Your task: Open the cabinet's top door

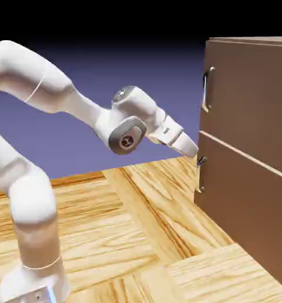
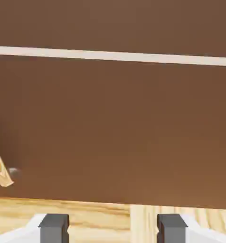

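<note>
Brown cabinet (image 1: 250,112): at the exterior view's right, two front panels split by a pale seam (image 1: 247,155)
Top door (image 1: 250,97): upper panel, above the seam, closed
Top door's handle (image 1: 207,90): curved metal, upright, near the panel's left edge
Lower handle (image 1: 200,174): on the panel below
Gripper (image 2: 113,228): near the lower handle in the exterior view, pointing down toward the right
Jaws: wide apart, holding nothing
Floor (image 1: 131,237): light wood

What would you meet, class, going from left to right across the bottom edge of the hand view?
The white mount of one of the fingers, that finger's grey tip, the wooden floor, the other finger's grey tip, then its white mount.
</note>
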